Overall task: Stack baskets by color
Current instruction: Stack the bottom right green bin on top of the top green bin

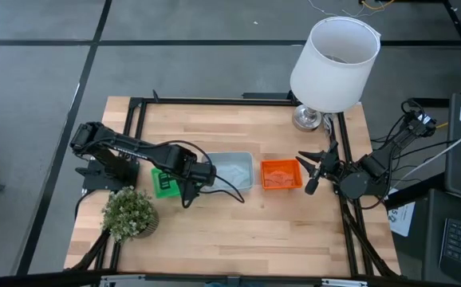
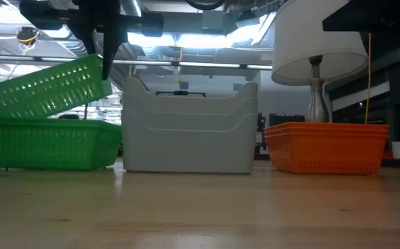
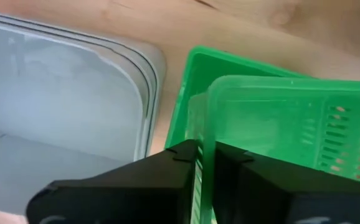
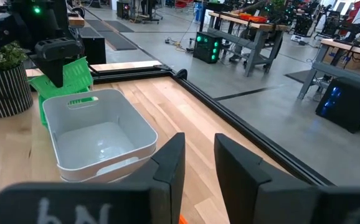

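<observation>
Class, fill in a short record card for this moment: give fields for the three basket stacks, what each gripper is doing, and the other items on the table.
Green baskets: stack at the left end of the row; top green basket tilted, not yet seated
Grey-blue baskets: nested stack in the middle
Orange baskets: nested stack at the right end
Left gripper: jaws around the tilted basket's wall
Right gripper: jaws open, empty, beside the orange stack
Also on the table: lamp, plant

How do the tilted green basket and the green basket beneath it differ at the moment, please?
The upper green basket is tilted, one end raised; the lower green basket sits flat on the table. The left pincer straddles the upper one's wall; nothing grips the lower one. Both are bright green with slotted walls.
</observation>
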Motion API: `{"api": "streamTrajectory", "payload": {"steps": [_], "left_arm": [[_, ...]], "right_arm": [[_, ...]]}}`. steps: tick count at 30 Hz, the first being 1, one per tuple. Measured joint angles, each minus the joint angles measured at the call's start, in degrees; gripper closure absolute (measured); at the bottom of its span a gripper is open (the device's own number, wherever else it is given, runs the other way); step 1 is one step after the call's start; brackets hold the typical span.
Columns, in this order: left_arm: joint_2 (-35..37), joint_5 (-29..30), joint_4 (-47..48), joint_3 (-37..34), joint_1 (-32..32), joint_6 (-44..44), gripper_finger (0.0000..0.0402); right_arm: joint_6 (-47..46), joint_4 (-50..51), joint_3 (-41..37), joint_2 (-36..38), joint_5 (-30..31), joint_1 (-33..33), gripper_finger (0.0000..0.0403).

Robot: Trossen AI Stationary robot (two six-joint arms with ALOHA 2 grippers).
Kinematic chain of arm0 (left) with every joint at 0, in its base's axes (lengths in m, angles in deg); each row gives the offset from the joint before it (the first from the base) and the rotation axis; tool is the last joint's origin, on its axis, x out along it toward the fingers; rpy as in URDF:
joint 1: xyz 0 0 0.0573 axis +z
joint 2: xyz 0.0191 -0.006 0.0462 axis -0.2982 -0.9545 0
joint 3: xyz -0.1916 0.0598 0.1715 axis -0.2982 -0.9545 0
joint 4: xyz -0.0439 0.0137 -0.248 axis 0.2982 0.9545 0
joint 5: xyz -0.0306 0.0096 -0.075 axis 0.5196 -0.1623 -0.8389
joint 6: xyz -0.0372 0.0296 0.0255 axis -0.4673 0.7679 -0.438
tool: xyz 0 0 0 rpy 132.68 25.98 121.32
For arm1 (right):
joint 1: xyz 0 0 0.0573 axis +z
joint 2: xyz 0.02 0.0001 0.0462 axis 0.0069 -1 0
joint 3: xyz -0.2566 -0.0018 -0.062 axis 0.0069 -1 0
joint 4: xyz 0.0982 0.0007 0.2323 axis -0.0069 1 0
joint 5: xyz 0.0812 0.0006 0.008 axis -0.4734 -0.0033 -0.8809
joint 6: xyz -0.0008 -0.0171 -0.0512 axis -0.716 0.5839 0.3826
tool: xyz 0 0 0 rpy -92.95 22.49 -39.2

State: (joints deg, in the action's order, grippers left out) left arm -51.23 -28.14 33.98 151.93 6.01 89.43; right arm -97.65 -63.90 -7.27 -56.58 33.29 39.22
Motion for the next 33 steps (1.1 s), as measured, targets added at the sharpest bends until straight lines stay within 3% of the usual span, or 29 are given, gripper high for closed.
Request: {"api": "streamTrajectory", "payload": {"steps": [12, 19, 33], "left_arm": [[0.0, 0.0, -0.5, 0.0, 0.2, -1.9, 0.0374], [0.0, 0.1, -0.5, 0.0, 1.4, -8.7, 0.0350], [0.0, 0.2, -0.6, 0.0, 2.1, -8.9, 0.0336]], "right_arm": [[0.2, 0.9, 0.0, 0.0, 0.0, 0.0, 0.0315], [0.2, 1.2, 0.0, 0.0, -0.5, 0.0, 0.0315], [0.0, 1.2, 0.0, 0.0, -0.6, 0.0, 0.0315]]}}
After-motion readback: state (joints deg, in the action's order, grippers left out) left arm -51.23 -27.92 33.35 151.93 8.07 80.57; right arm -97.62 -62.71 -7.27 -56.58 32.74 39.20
